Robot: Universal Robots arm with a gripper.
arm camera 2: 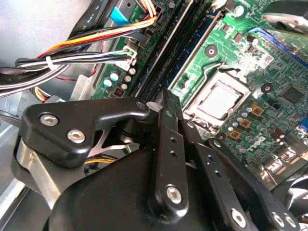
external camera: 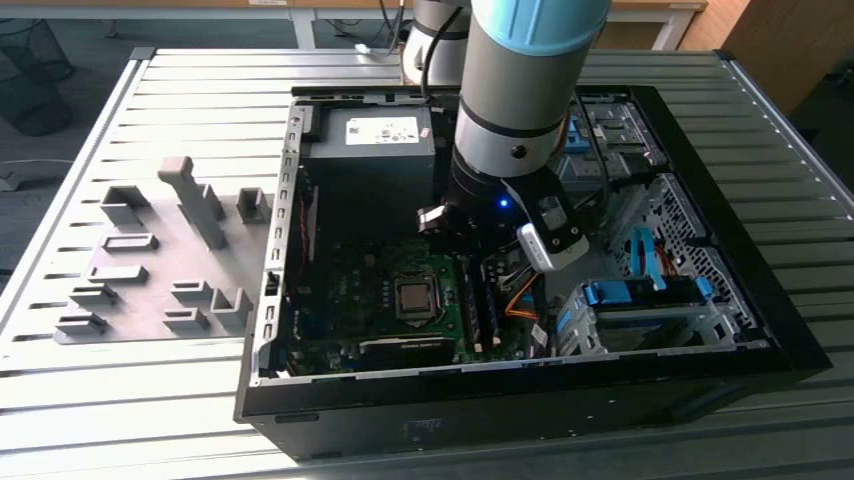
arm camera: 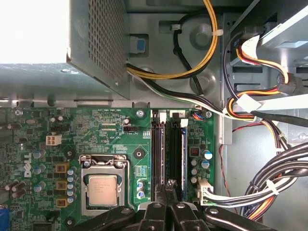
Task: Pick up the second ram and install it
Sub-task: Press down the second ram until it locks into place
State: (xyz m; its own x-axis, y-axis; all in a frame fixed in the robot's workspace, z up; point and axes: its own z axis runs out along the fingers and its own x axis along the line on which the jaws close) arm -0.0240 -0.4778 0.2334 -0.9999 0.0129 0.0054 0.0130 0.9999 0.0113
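Observation:
My gripper (external camera: 454,235) hangs inside the open computer case (external camera: 267,330), low over the green motherboard. In both wrist views its black fingers are shut, tip to tip, with nothing visible between them (arm camera: 169,185) (arm camera 2: 166,96). The tips sit at one end of the long black memory slots (arm camera: 159,144) (arm camera 2: 168,43) (external camera: 478,300), beside the processor socket (arm camera: 102,185) (arm camera 2: 216,98). The slots are seen edge-on. The second ram's face is hidden, and I cannot tell whether a board sits in the slot under the tips.
The power supply (external camera: 374,165) (arm camera: 48,48) fills the case's far left corner. Cable bundles (arm camera: 269,110) (arm camera 2: 72,53) run close beside the slots. Blue drive-bay clips (external camera: 641,290) are at the exterior view's right. Grey fixture blocks (external camera: 147,260) stand on the slatted table outside the case.

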